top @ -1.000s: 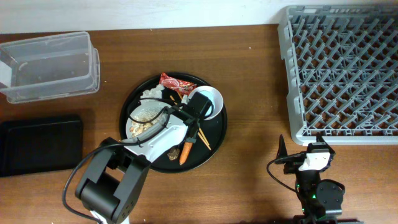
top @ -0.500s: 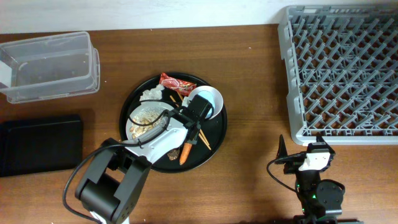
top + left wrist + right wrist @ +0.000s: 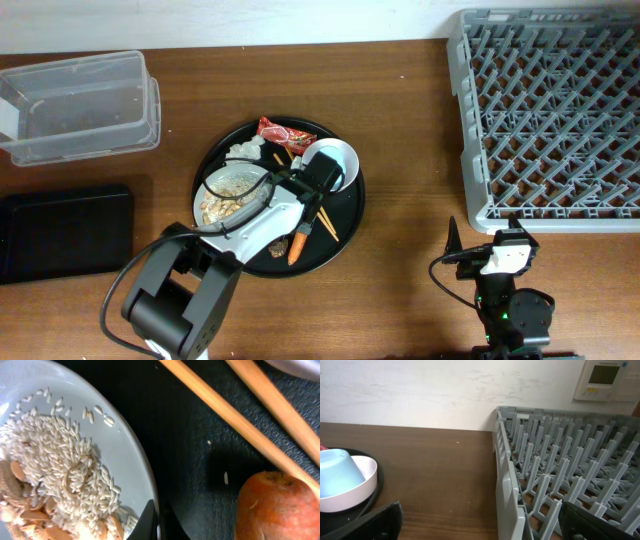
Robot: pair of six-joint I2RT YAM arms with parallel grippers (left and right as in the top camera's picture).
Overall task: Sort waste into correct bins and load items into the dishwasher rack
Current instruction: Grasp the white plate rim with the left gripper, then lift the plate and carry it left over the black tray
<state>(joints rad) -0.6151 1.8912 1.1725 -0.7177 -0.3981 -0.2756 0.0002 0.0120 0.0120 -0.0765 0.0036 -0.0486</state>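
left wrist | left tool [image 3: 152, 519] clenched on plate [image 3: 125, 455] rim, rice [image 3: 60, 460] aboard | plate at 9 o'clock of round tray [image 3: 347, 205], carrot [image 3: 280, 505] at 5 | right tool [image 3: 485, 525] wide apart, empty | advice: lift level and slow, keep rice on, clear chopsticks [image 3: 235, 415]

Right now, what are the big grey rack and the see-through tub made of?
The rack looks like matte grey moulded plastic: it is one dull colour all over. The tub seems to be clear, shiny plastic: the table shows through it.
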